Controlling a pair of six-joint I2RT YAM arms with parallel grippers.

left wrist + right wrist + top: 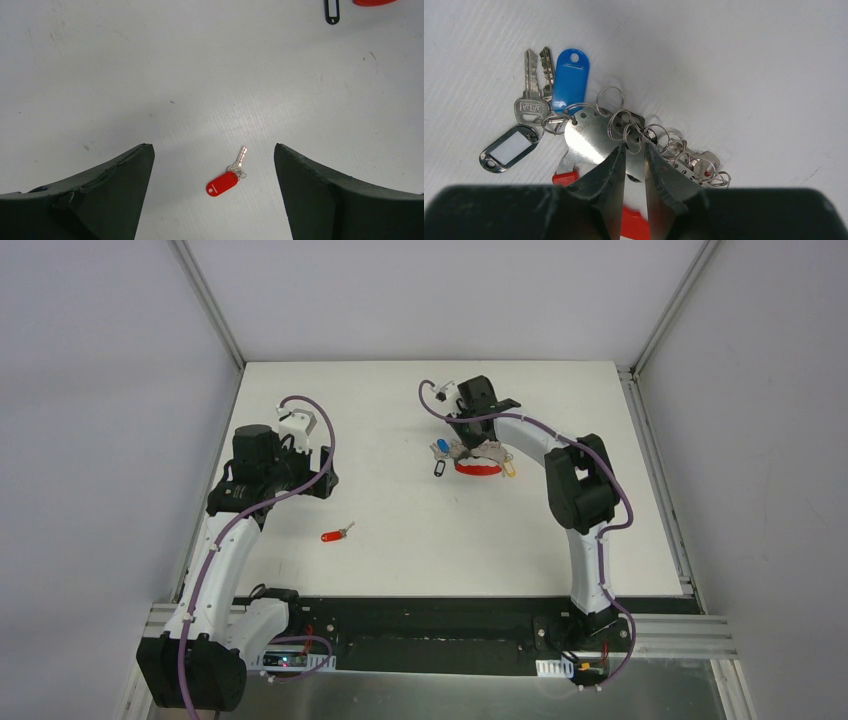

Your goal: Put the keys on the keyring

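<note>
Well inside table point(400, 570) edges, red key point(337, 535) lies apart from keyring point(478, 462).

Table point(400, 570): white top, flat, matte. Faint dark scuffs point(86, 147) and specks on surface, seen in left wrist view.
Walls point(100, 390): plain grey panels at left, rear, right.
Frame posts point(205, 295): aluminium, at rear corners.
Black strip point(430, 625): along near table edge.
Aluminium rail point(680, 635): just in front of strip.
</note>
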